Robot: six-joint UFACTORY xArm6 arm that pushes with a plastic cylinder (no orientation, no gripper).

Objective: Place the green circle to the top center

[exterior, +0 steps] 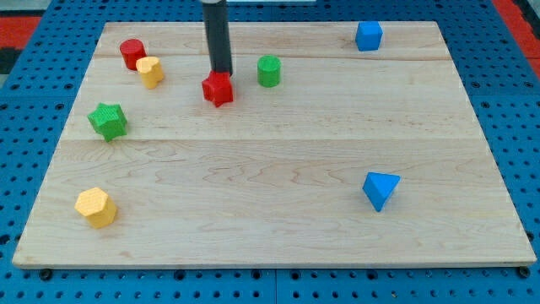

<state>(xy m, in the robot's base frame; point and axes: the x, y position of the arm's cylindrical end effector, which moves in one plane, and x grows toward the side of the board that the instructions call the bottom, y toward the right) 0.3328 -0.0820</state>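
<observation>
We see the wooden board (278, 211) lying on a blue perforated table (34, 101). My tip (221, 74) comes down from the view's top and meets the top edge of the red star-shaped block (218, 88); being a bare rod, it grasps nothing. The green circle (268, 71) stands just right of it, near the top centre, apart from the tip. Elsewhere sit a blue triangle (380, 189), yellow hexagon (95, 207), green star (108, 121), blue cube (368, 35), red cylinder (132, 52) and a small yellow block (150, 72).
</observation>
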